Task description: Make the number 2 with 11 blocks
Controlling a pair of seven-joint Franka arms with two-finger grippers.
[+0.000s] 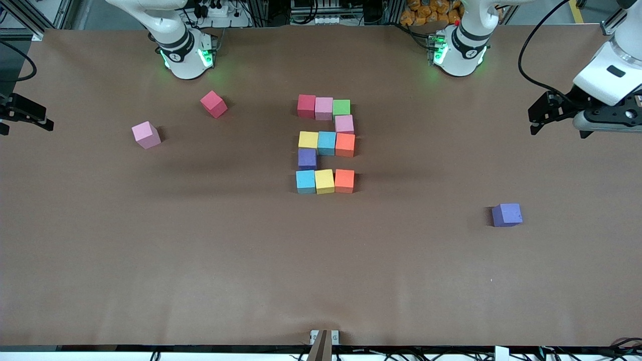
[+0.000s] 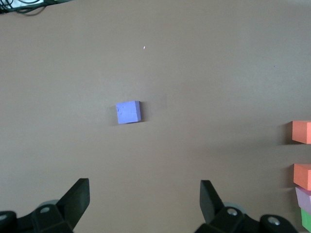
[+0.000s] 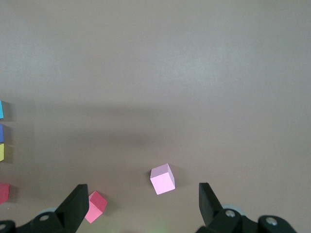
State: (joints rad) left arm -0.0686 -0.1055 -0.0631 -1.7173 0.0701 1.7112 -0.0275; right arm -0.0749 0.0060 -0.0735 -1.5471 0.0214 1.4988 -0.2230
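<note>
The 11 blocks sit together mid-table as the number 2 (image 1: 325, 144), three wide and five rows tall. The row nearest the bases is red (image 1: 306, 106), pink (image 1: 324, 108), green (image 1: 341, 108). Then come a pink block (image 1: 344, 124), a yellow, blue and orange (image 1: 345, 144) row, a purple block (image 1: 307, 158), and a light blue, yellow (image 1: 324, 181) and orange row. My left gripper (image 1: 532, 120) (image 2: 145, 194) hangs open and empty over the left arm's end of the table. My right gripper (image 1: 47, 121) (image 3: 144, 196) hangs open and empty over the right arm's end.
Three loose cubes lie apart from the digit. A purple one (image 1: 506, 214) (image 2: 129, 112) is toward the left arm's end. A pink one (image 1: 146, 135) (image 3: 163, 178) and a red one (image 1: 213, 104) (image 3: 96, 206) are toward the right arm's end. Brown table (image 1: 200, 260) all around.
</note>
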